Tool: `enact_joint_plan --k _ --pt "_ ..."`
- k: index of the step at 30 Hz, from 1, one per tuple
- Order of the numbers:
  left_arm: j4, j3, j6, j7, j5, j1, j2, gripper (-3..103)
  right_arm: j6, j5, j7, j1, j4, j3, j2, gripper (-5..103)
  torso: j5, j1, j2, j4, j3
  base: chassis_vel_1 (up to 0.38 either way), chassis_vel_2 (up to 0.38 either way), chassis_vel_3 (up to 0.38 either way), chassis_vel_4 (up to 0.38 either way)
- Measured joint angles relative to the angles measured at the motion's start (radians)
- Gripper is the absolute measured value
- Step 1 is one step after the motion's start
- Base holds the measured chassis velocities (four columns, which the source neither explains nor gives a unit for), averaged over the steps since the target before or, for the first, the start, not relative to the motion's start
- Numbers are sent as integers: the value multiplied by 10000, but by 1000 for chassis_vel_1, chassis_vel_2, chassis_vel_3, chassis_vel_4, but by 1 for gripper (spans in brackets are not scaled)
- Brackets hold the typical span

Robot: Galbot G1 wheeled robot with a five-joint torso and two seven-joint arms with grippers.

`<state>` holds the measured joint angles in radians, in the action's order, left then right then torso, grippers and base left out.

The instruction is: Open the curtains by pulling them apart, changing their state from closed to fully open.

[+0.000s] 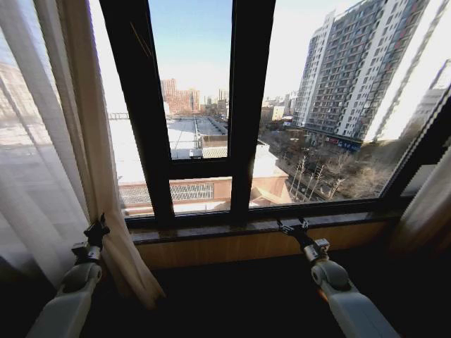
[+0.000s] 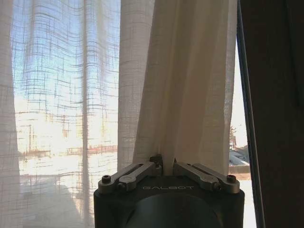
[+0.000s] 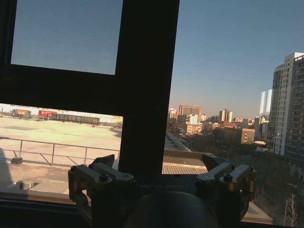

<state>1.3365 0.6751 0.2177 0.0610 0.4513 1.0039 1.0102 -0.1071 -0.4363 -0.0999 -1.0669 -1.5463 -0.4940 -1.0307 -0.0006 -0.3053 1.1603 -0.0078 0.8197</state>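
Dim floor lies below the wooden sill [image 1: 261,243]. Nearest, the left gripper [image 1: 97,229] has its jaws pinched on a fold of the curtains [image 1: 84,141], bunched at the window's left side. Over on the right, the right gripper [image 1: 292,227] hangs by the sill with jaws spread wide, holding nothing. Beyond, the dark window frame [image 1: 250,105] and sunlit city towers.

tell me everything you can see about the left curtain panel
The left curtain panel is sheer off-white woven fabric with long vertical pleats, translucent where spread and cream-beige where bunched. It hangs at the window's left side, gathered toward its inner edge, and runs down past the sill. The left gripper is shut on a bunched fold. Much of the glass beside it is uncovered.
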Motion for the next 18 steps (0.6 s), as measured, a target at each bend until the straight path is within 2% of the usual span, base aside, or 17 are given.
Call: enact_joint_plan --k 5,9,14,18 --pt "3 6 7 1 7 4 -17 0 0 0 0 0 0 1 -1 100 10 -6 -4 4 3 356 359 -348 -339" --pt "41 8 7 6 14 26 -14 0 0 0 -1 0 0 3 -2 100 -1 -8 -5 7 3 228 261 -194 -253" --pt "74 2 9 14 18 64 -9 0 0 0 -1 0 -1 3 -2 100 5 -7 -5 7 2 49 26 -29 -46" --pt "88 -8 19 10 21 82 -27 0 0 0 1 0 1 0 0 100 17 -8 -6 -4 3 -26 -25 17 40"
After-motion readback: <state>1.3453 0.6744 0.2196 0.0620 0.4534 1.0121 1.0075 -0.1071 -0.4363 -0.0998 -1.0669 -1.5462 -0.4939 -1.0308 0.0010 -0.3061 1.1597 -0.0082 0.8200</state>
